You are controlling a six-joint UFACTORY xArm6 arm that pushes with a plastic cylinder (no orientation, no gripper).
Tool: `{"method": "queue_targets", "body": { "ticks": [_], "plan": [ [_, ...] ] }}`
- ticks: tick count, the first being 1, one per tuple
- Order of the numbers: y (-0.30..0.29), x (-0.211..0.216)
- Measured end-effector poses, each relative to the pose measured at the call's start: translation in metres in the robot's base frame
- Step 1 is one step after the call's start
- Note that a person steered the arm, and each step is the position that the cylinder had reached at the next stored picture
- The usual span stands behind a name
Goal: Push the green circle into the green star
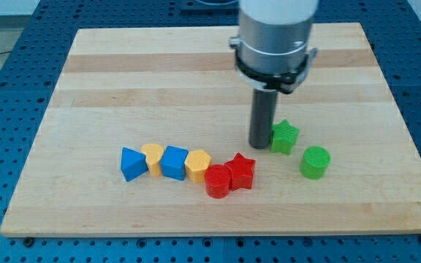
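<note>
The green circle [315, 161] is a short green cylinder on the wooden board [145, 80], right of centre toward the view's bottom. The green star [284, 136] lies just up and to the left of it, with a small gap between them. My tip [261, 145] is at the end of the dark rod, right beside the green star's left side, touching or nearly touching it. The tip is well to the left of the green circle, with the star between them.
A row of blocks lies left of the tip near the view's bottom: blue triangle-like block [132, 163], yellow heart [153, 156], blue cube [174, 162], yellow hexagon [198, 165], red cylinder [217, 180], red star [240, 171].
</note>
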State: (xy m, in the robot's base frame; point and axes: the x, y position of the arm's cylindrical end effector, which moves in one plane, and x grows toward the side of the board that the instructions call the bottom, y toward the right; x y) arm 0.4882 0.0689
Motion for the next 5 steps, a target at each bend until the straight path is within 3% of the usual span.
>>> {"method": "queue_targets", "body": {
  "ticks": [2, 5],
  "plan": [
    [0.062, -0.001],
    [0.006, 0.010]
  ]
}}
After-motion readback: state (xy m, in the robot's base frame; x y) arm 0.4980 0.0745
